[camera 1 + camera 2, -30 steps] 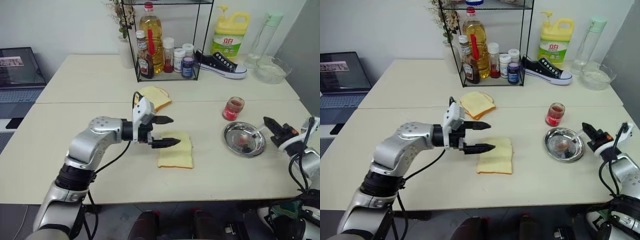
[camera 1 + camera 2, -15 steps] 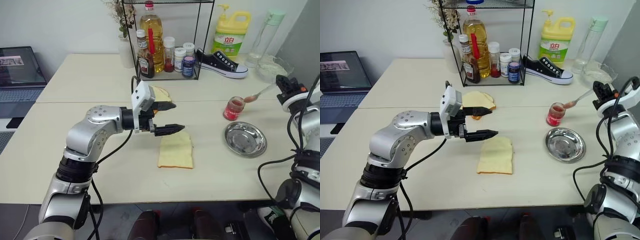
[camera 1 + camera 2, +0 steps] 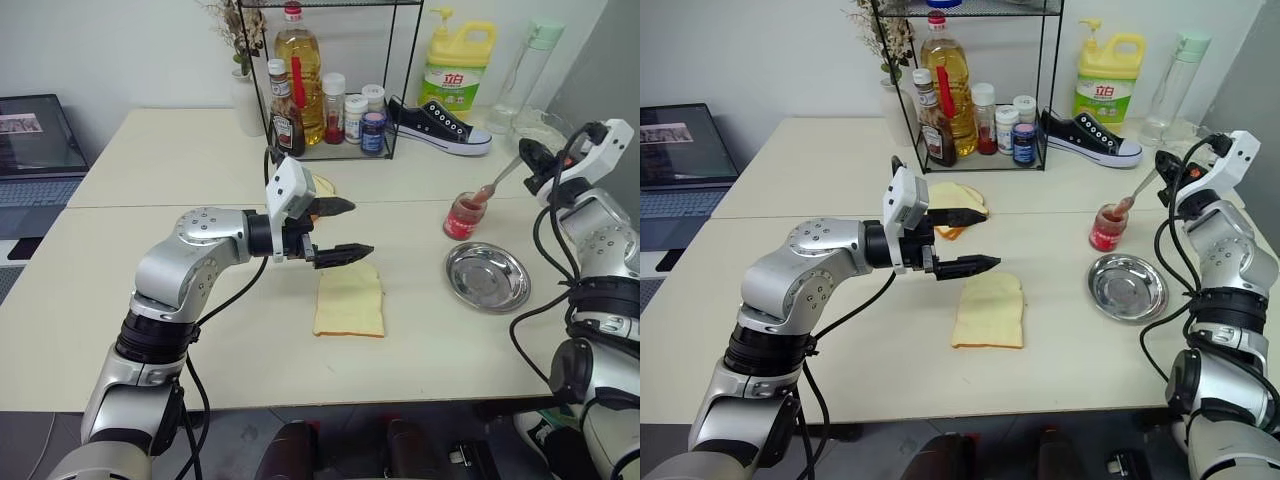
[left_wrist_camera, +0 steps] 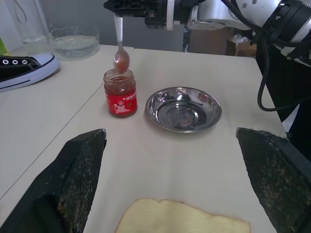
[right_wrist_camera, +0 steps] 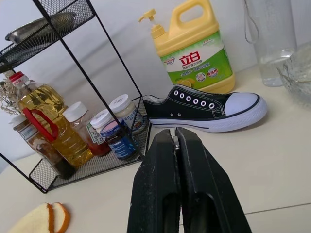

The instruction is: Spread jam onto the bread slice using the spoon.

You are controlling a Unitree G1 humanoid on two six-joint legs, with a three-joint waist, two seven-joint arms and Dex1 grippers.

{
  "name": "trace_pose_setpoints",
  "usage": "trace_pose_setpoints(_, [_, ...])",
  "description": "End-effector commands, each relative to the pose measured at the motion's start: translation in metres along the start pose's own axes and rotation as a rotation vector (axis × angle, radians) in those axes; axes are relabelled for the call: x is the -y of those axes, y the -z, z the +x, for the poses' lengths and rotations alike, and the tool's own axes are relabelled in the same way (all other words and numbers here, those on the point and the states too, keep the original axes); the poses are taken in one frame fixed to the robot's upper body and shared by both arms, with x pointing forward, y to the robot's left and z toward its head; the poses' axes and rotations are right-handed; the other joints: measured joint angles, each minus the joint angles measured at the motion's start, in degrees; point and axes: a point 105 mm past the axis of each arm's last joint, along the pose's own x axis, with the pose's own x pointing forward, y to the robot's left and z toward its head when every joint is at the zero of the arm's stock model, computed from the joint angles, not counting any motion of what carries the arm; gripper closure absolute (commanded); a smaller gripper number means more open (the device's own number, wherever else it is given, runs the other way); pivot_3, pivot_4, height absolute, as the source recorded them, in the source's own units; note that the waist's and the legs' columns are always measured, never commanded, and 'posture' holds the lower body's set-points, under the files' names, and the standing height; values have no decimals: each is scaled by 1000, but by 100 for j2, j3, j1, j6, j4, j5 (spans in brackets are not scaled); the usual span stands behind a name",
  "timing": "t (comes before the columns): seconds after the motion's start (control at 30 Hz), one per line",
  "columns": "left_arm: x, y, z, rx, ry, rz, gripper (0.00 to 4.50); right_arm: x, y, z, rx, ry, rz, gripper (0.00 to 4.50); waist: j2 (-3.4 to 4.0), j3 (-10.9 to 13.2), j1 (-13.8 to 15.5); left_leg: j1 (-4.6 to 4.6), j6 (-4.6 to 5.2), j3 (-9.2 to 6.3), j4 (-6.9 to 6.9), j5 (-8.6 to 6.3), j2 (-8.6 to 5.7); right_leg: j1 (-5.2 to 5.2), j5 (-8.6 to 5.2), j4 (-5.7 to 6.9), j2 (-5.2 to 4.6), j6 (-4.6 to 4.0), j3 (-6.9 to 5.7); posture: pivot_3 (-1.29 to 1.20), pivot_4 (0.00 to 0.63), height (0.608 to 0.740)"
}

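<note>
Step in hand, as judged: loading the spoon with jam — spreading is not yet begun. The right gripper is pressed together on the slim handle, and the spoon is hung bowl-down from it, the reddened bowl just above the mouth of the open jar; whether the bowl touches the rim cannot be told. The right arm is raised, its forearm lifted well above the table, the gripper held high over the jar. The round steel plate lies below and nearer than this gripper, just beside the jar. The left gripper is spread wide and holds nothing; it is held roughly level on a bent arm and pointed across toward the right. The bread slice lies flat directly beneath and slightly ahead of its fingertips, untouched. A stack of like slices sits beyond the left gripper, partly hidden by it. Next move, as judged — the spoon is to be dipped straight down into the narrow jar mouth, lifted without dripping, then carried across to the slice.
</note>
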Motion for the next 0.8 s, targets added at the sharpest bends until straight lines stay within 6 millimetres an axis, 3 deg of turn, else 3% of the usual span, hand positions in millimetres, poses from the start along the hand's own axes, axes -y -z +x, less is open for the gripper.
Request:
trace_pose_setpoints(0.03, [1,-12,-2,35,-5,46,0,-17,-24,5,85,-49,-127,4479,0,0,-1,0,0,0,0,0,0,0,0,0,0,0,0,0,150,740])
trace_pose_setpoints(0.47, [2,-11,-1,42,-9,43,0,-38,-2,8,48,-120,-443,4479,1,1,-5,0,0,0,0,0,0,-2,0,0,0,0,1,0,150,740])
trace_pose_setpoints(0.8, [2,-10,-3,36,-14,39,0,-32,17,5,11,-111,-487,4479,1,1,-5,1,-1,-1,0,1,0,-2,0,1,0,0,0,0,150,740])
